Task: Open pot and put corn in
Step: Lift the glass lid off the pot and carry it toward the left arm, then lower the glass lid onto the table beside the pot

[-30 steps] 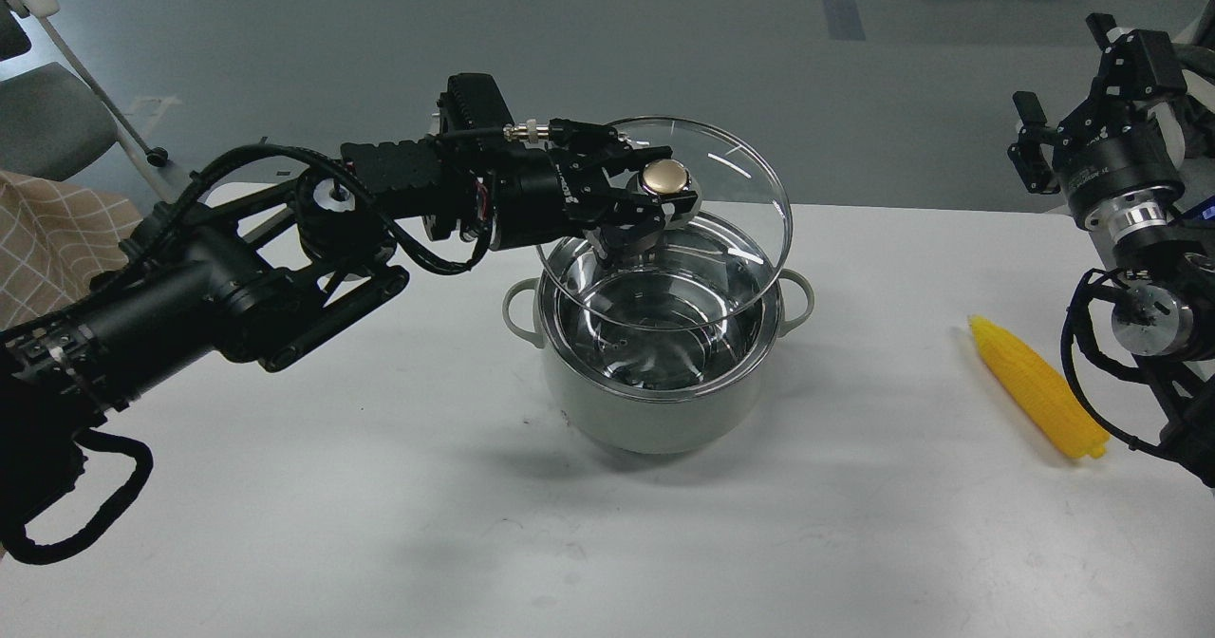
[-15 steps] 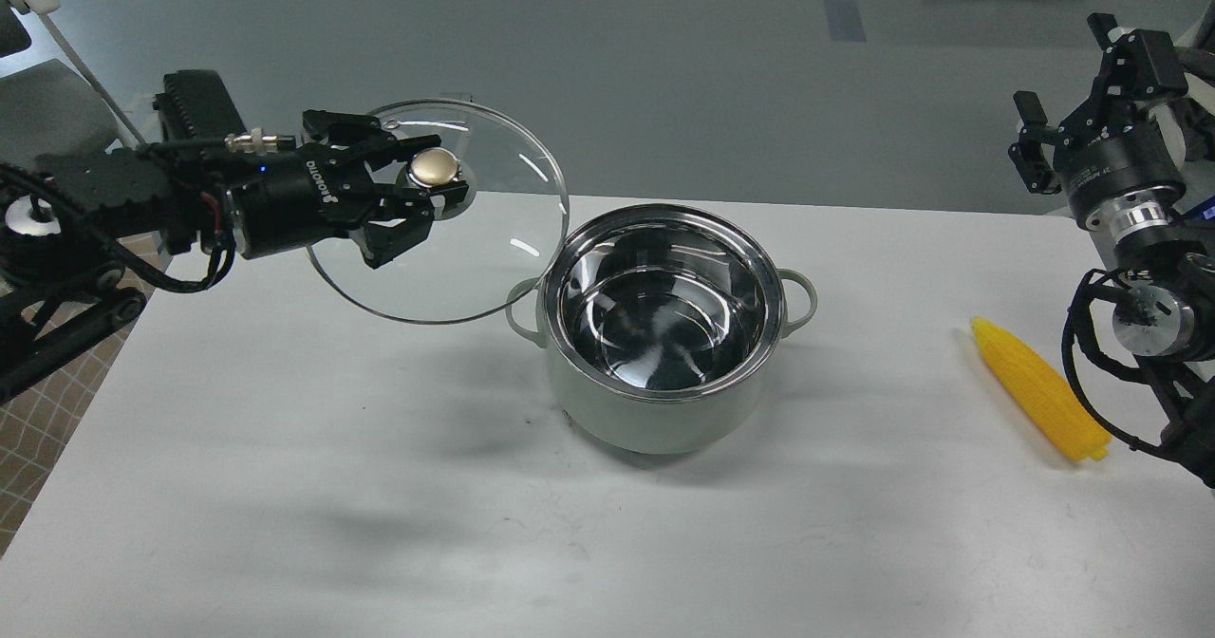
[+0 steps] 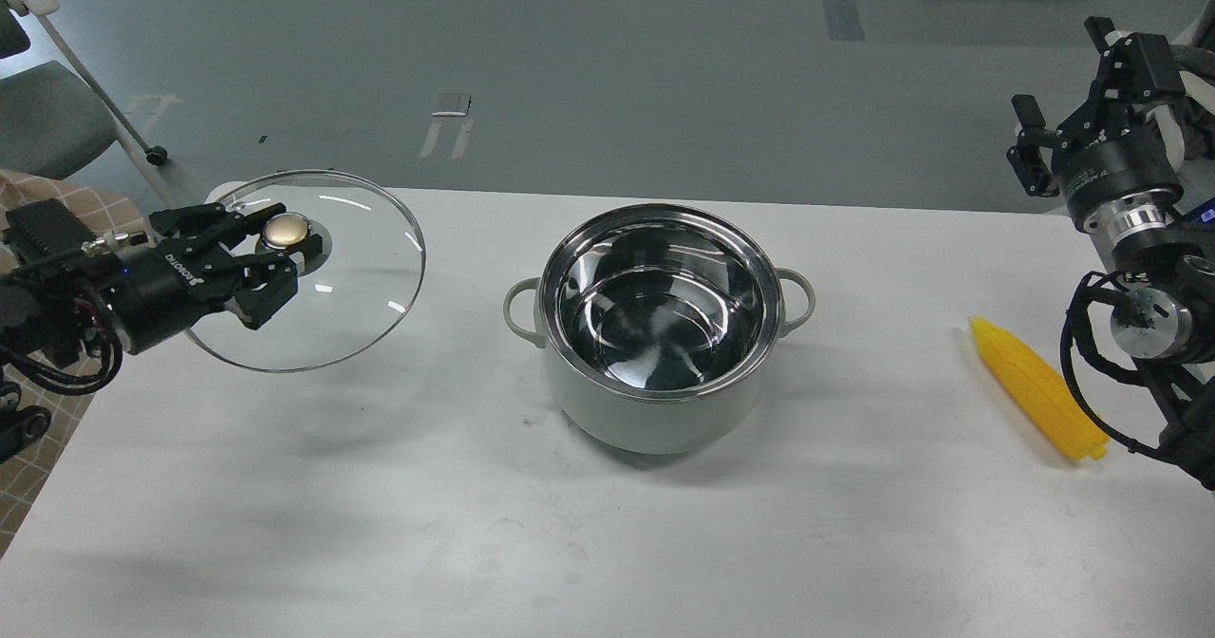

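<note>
The pale grey-green pot [image 3: 655, 422] stands uncovered in the middle of the white table [image 3: 380, 496], its shiny steel inside empty. My left gripper [image 3: 275, 251] is shut on the gold knob of the glass lid [image 3: 356, 272] and holds it tilted just above the table's far left corner, well left of the pot. The yellow corn [image 3: 1037, 388] lies on the table at the right edge, pointed end away from me. My right gripper [image 3: 1065, 87] is raised beyond the table's far right corner, open and empty, above and behind the corn.
A grey office chair [image 3: 47, 116] stands beyond the table's left corner. A patterned cloth [image 3: 24, 192] shows at the left edge. The table's far edge runs just behind the pot, with grey floor beyond.
My left gripper has carried the lid off the pot, leftward and down to the table's left corner. The pot now stands open. The right arm and the corn have not moved.
</note>
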`<move>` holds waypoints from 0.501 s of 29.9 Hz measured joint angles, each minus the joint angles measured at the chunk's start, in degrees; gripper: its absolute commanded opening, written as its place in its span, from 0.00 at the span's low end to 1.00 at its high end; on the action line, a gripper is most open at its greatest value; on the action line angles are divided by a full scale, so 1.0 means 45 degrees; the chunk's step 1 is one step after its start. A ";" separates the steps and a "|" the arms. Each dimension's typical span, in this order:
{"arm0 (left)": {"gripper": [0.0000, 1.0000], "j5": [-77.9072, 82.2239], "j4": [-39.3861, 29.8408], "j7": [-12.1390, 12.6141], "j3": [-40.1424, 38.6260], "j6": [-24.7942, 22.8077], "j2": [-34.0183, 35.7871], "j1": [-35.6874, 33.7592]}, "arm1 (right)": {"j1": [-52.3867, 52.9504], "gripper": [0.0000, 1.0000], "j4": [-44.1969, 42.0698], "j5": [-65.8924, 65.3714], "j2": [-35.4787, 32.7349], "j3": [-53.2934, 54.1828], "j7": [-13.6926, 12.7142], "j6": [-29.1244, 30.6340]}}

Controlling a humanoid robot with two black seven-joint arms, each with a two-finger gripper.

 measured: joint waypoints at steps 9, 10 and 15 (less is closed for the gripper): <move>0.02 -0.0046 0.3165 -0.0006 0.0080 0.0966 -0.2402 0.0128 | -0.0113 1.00 0.0017 0.0000 0.0031 -0.0004 0.0000 0.0000; 0.02 -0.0045 0.3404 -0.0007 0.0080 0.0974 -0.2604 0.0126 | -0.0132 1.00 0.0030 0.0000 0.0031 -0.0003 0.0000 0.0000; 0.03 -0.0025 0.4410 -0.0004 0.0088 0.0996 -0.3312 0.0028 | -0.0215 1.00 0.0166 0.0000 -0.0028 -0.0003 0.0000 0.0000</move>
